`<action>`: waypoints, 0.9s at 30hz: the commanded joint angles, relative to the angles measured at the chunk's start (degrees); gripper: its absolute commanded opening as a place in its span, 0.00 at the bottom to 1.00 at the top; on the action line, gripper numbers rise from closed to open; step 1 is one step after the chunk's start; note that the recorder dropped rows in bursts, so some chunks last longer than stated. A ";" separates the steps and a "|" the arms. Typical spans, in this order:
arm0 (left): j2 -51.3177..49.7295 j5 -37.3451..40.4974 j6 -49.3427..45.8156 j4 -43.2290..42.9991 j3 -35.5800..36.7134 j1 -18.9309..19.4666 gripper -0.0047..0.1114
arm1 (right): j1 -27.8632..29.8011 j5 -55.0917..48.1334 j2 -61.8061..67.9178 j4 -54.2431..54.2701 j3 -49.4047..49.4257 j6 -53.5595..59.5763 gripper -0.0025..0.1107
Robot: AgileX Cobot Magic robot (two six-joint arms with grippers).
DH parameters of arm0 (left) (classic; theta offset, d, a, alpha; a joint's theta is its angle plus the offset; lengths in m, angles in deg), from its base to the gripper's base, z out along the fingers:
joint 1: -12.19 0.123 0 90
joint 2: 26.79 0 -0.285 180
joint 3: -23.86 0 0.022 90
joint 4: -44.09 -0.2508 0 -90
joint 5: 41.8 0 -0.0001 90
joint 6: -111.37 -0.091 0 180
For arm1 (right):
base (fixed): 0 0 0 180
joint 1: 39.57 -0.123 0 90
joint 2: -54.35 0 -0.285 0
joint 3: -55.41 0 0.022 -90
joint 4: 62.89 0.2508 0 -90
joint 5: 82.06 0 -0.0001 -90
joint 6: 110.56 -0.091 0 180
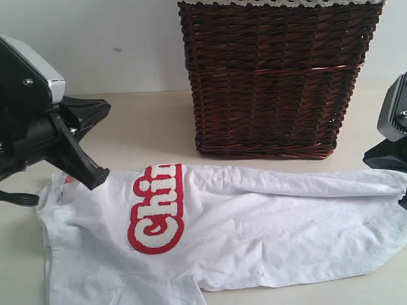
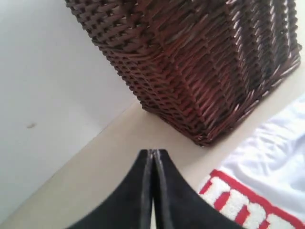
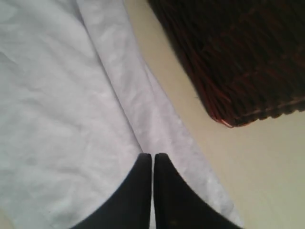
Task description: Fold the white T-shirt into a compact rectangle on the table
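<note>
Table (image 1: 152, 127): pale cream top, carries everything.
Wicker basket (image 1: 280, 76): dark brown, at the back, just behind the shirt.
White T-shirt (image 1: 267, 229): lies on the table in front of the basket, folded lengthwise, collar end at exterior-view left.
Left gripper (image 2: 153, 152): jaws pressed together, nothing between them, near the collar end.
Right gripper (image 3: 153, 156): jaws pressed together over the shirt's folded edge, no cloth visible between them.
Red patch (image 1: 158, 210): face up, lettering cut off by the fold.
Orange neck tag (image 1: 70, 180): just beside the left gripper.

Fuzzy white "Chin", rest hidden, on red patch (image 1: 156, 210) of the white T-shirt (image 1: 273, 219)
</note>
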 commanded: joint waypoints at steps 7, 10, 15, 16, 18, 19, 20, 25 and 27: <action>27.15 20.19 4.01 -3.14 -4.12 0.43 0.04 | -0.04 -14.32 -16.94 -0.32 -0.04 -0.01 0.05; 33.61 29.21 9.73 -3.14 -3.44 0.43 0.04 | -0.04 -14.32 -21.78 -0.32 -0.04 -0.18 0.05; 42.13 35.83 22.84 -3.03 10.44 0.43 0.04 | -0.04 -14.22 -28.86 -0.32 -0.04 -6.64 0.05; 42.29 33.76 25.02 -3.03 12.64 0.43 0.04 | -0.04 -14.22 -29.16 -0.32 -0.04 -7.36 0.05; 42.01 21.63 30.83 -3.03 20.43 0.43 0.04 | -0.04 -14.09 -30.13 -0.06 -0.04 -8.15 0.05; 42.01 11.57 31.67 -3.03 24.97 0.43 0.04 | -0.04 -14.09 -31.01 -0.06 -0.04 -9.14 0.05; 42.01 9.25 31.53 -3.03 27.42 0.43 0.04 | -0.04 -14.09 -31.59 -0.06 -0.04 -9.14 0.05; 42.01 17.42 32.31 -3.04 29.48 0.43 0.04 | -0.04 -14.09 -32.89 -0.06 -0.04 -9.14 0.05; 42.01 18.73 32.31 -3.04 29.48 0.43 0.04 | -0.04 -14.09 -33.27 -0.06 -0.04 -9.14 0.05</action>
